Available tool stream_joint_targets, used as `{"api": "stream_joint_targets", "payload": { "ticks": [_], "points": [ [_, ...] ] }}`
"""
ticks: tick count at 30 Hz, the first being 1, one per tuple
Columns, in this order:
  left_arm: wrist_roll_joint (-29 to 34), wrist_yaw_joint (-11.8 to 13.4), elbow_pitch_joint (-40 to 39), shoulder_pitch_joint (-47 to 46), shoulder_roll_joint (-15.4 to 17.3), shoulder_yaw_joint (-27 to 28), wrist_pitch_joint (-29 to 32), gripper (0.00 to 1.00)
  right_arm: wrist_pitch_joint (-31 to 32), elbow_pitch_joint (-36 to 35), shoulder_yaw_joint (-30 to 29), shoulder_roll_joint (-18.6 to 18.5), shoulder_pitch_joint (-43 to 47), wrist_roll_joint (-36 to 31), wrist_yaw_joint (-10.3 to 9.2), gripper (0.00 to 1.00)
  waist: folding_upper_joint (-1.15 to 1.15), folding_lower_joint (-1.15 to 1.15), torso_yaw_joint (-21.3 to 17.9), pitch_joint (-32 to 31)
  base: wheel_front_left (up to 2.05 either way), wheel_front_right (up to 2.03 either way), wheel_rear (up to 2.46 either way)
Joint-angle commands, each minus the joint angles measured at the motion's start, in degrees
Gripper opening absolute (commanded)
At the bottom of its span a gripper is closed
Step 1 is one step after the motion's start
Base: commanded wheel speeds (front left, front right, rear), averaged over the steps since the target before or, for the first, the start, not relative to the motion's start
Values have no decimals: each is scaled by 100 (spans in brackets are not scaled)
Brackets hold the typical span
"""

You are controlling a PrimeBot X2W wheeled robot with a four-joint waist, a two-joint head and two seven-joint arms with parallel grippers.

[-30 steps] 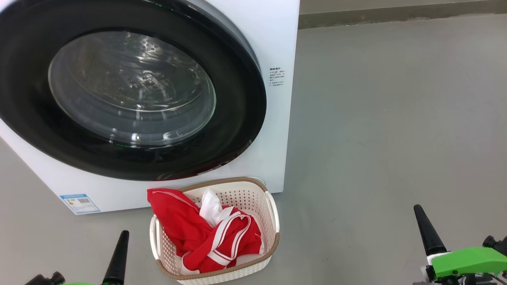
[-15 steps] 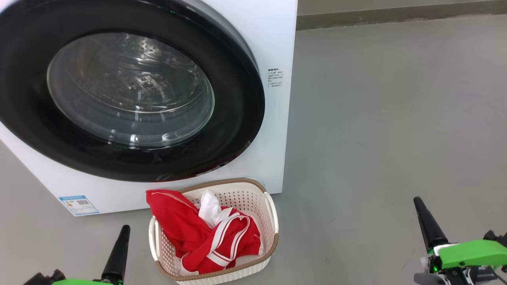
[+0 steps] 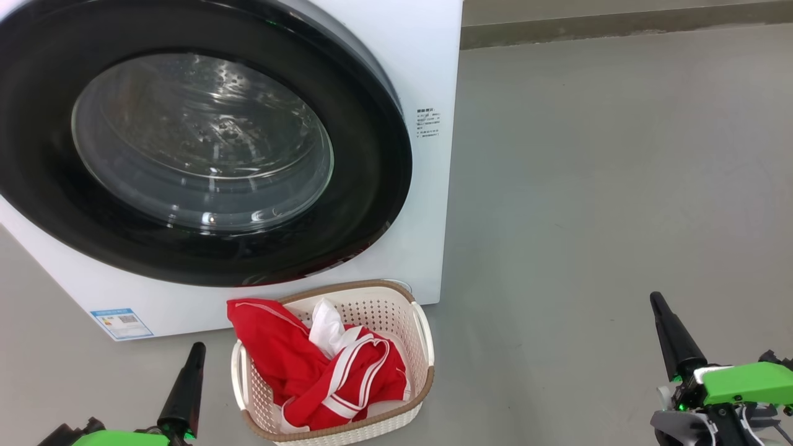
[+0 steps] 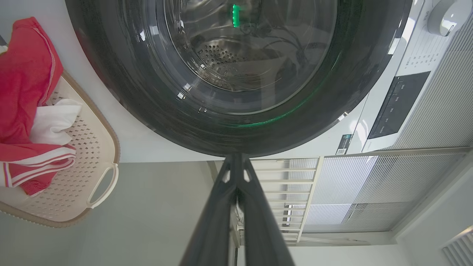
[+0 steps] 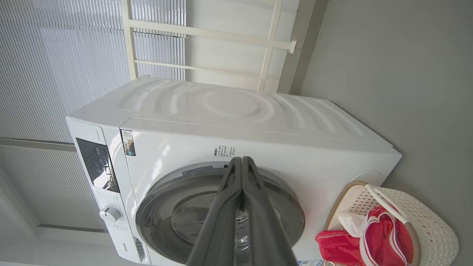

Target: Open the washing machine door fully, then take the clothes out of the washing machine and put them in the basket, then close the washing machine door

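The grey floor (image 3: 588,186) carries everything here. On it stands the white washing machine (image 3: 433,204), which takes up the upper left of the head view. Its round black door (image 3: 372,186) lies shut against the front, and the steel drum shows dimly through the bulging glass window (image 3: 198,142). In the left wrist view a dark control panel (image 4: 399,105) and a white dial (image 4: 443,14) sit beside the door. The cream basket (image 3: 372,310) with a brown rim stands on the floor just in front of the machine's lower right corner; whether it touches the machine cannot be told. The red and white clothes (image 3: 279,353) are piled inside it, with one red fold draped over the rim on the machine's side. A small blue label (image 3: 122,322) sits low on the machine's front. The left hand (image 3: 197,350) is held level at about door height, left of the basket in the head view, its two dark fingers pressed together and holding nothing. The right hand (image 3: 655,300) is well apart to the right above bare floor, its fingers likewise pressed together and empty.
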Motion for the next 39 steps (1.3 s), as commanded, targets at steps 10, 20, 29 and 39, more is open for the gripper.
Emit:
{"api": "stream_joint_targets", "payload": {
  "ticks": [10, 20, 29, 39],
  "points": [
    [-147, -40, -155, -234, 52, 215, 52, 0, 70, -171, 82, -78, -294, 188, -3, 0, 0, 0, -2, -2, 0, 0, 0],
    [-148, -40, -155, -234, 52, 215, 52, 0, 80, -170, 69, -69, -295, 177, -3, 0, 0, 0, -2, -2, 0, 0, 0],
    [-148, -40, -155, -234, 52, 214, 51, 0, 90, -170, 57, -60, -296, 167, -3, 0, 0, 0, -2, -2, 0, 0, 0],
    [-149, -40, -155, -234, 52, 214, 51, 0, 99, -169, 45, -52, -297, 157, -3, 0, 0, 0, -2, -2, 0, 0, 0]
  ]
}}
